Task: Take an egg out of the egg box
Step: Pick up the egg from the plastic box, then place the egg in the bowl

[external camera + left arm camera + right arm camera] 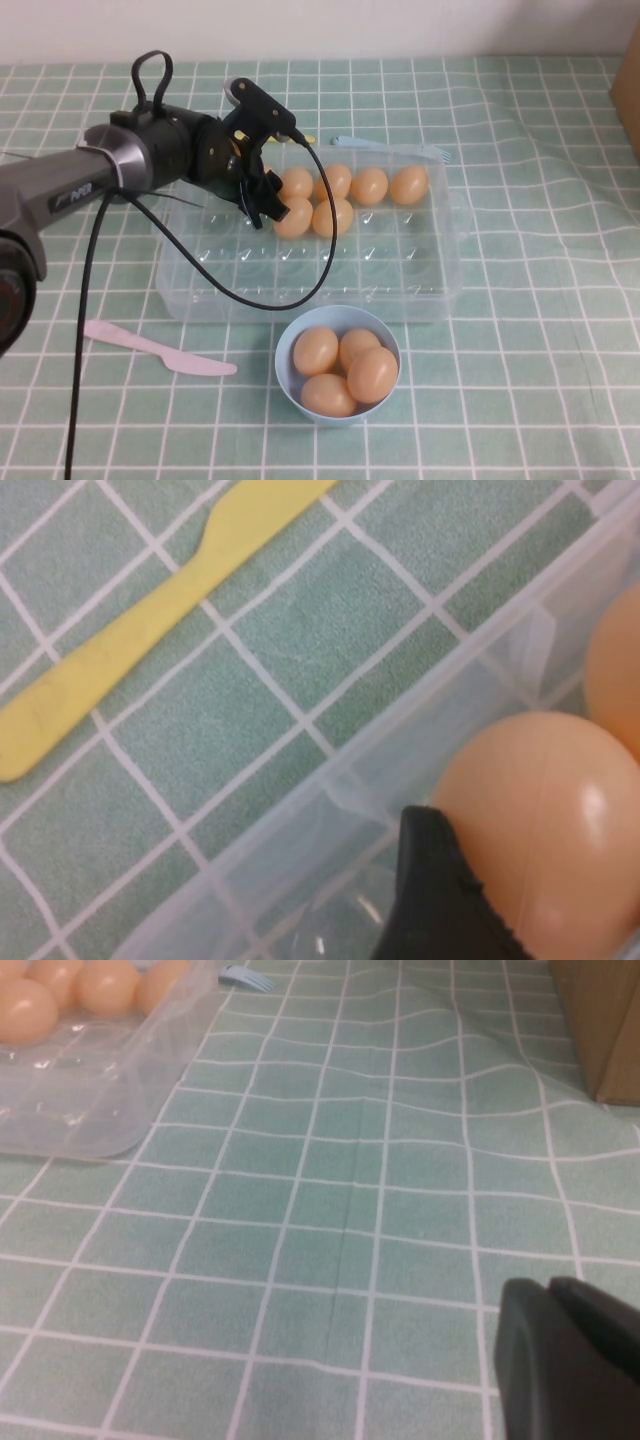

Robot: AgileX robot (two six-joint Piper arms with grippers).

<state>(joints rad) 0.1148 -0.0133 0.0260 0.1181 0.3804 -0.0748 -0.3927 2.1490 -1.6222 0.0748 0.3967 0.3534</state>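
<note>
The clear egg box (300, 280) lies mid-table with several orange-tan eggs in its far rows. My left gripper (264, 203) reaches down into the box's far left part. In the left wrist view one black finger (430, 890) presses against the side of the egg (545, 820), which sits in a cell by the box wall (330, 790); the other finger is out of view. A second egg (615, 670) lies beside it. My right gripper (550, 1290) is shut and empty above the bare cloth, right of the box (90, 1110); it does not show in the high view.
A light-blue bowl (338, 312) with several eggs stands in front of the box. A pink plastic knife (160, 350) lies at the front left. A yellow utensil (150, 620) and a blue fork (345, 141) lie behind the box. A cardboard box (628, 90) stands at the far right.
</note>
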